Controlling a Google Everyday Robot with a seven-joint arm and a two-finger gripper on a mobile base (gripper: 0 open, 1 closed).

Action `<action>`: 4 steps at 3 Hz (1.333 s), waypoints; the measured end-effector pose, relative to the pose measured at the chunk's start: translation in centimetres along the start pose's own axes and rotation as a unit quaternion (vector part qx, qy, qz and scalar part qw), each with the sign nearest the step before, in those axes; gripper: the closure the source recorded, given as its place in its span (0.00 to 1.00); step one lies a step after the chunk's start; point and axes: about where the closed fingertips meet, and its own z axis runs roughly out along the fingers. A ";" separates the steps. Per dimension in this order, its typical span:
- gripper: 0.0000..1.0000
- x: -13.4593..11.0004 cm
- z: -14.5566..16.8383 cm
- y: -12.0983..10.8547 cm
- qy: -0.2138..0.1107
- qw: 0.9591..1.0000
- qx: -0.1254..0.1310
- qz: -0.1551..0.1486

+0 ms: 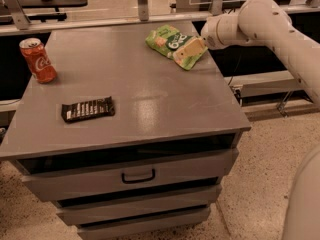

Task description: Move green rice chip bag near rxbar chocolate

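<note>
The green rice chip bag lies flat at the far right of the grey table top. My gripper reaches in from the right on a white arm and sits over the bag's right end, at or touching it. The rxbar chocolate, a dark wrapper with white lettering, lies flat near the front left of the table, far from the bag.
A red soda can stands upright at the table's left edge. The table has drawers below with a handle. A rail and shelves run behind the table. The table's right edge drops to speckled floor.
</note>
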 end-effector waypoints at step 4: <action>0.87 0.4 0.9 1.5 -0.025 0.998 -0.053 0.015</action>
